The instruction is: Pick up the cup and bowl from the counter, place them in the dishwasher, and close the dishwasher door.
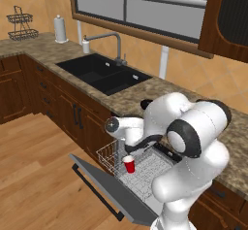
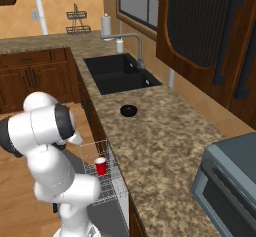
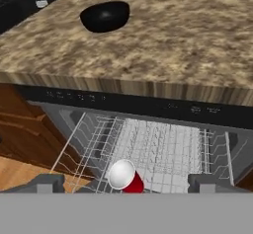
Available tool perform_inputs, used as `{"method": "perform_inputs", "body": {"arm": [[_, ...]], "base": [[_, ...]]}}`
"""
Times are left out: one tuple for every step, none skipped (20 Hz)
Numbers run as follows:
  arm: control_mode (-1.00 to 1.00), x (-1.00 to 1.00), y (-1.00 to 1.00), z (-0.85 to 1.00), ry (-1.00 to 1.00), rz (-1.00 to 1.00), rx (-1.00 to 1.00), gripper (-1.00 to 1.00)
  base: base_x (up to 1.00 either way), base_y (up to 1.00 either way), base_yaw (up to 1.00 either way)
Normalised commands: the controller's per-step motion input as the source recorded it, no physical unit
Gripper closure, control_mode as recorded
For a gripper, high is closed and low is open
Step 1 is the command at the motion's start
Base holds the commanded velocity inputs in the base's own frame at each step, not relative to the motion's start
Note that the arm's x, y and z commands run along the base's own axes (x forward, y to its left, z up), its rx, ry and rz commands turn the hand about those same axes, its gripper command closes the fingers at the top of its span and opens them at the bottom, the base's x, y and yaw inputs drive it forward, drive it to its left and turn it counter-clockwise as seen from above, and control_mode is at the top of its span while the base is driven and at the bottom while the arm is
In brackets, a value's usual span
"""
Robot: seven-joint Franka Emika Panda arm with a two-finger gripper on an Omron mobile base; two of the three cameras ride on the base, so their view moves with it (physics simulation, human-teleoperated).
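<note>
The small red tapered plastic cup (image 3: 127, 177) stands in the white wire rack (image 3: 163, 149) of the grey built-in dishwasher (image 1: 145, 175), near the rack's front edge. The jaws (image 3: 123, 184) hang wide apart well above it, holding nothing. 1 item remains: the small shallow glossy black bowl (image 3: 105, 16), set back from the front edge of the speckled granite table (image 3: 188, 35). Lift straight up first (the table's edge overhangs the rack), then reach over. The lowered grey metal door (image 1: 104, 188) blocks low moves; around the bowl, the table looks open.

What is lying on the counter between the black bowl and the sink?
Nothing: in the right base view, bare granite counter separates the bowl from the sink.
</note>
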Motion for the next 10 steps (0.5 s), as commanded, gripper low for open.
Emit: {"method": "perform_inputs", "body": {"arm": [[-1.0, -0.26, -0.02, 0.86, -0.22, 0.0, 0.25, -1.0], [-1.0, -0.26, -0.04, 0.8, -0.23, 0.0, 0.27, -1.0], [-1.0, -0.31, -0.03, 0.71, -0.24, 0.0, 0.29, -1.0], [-1.0, -0.29, -0.04, 0.67, -0.21, 0.0, 0.32, -1.0], [-1.0, -0.3, 0.0, 0.71, -0.17, 0.0, 0.33, -1.0], [-1.0, -0.31, 0.0, 0.76, -0.15, 0.0, 0.34, -1.0], [-1.0, -0.36, 0.0, 0.82, -0.12, 0.0, 0.35, -1.0], [-1.0, -0.41, -0.05, 0.82, -0.1, 0.0, 0.33, -1.0], [-1.0, -0.36, -0.06, 0.91, -0.07, 0.0, 0.33, -1.0], [-1.0, -0.24, 0.0, 0.99, 0.0, 0.0, 0.33, -1.0]], "base": [[0.0, 0.0, 0.0], [0.0, 0.0, 0.0], [0.0, 0.0, 0.0], [0.0, 0.0, 0.0], [0.0, 0.0, 0.0], [0.0, 0.0, 0.0], [0.0, 0.0, 0.0], [0.0, 0.0, 0.0], [0.0, 0.0, 0.0], [0.0, 0.0, 0.0]]}}
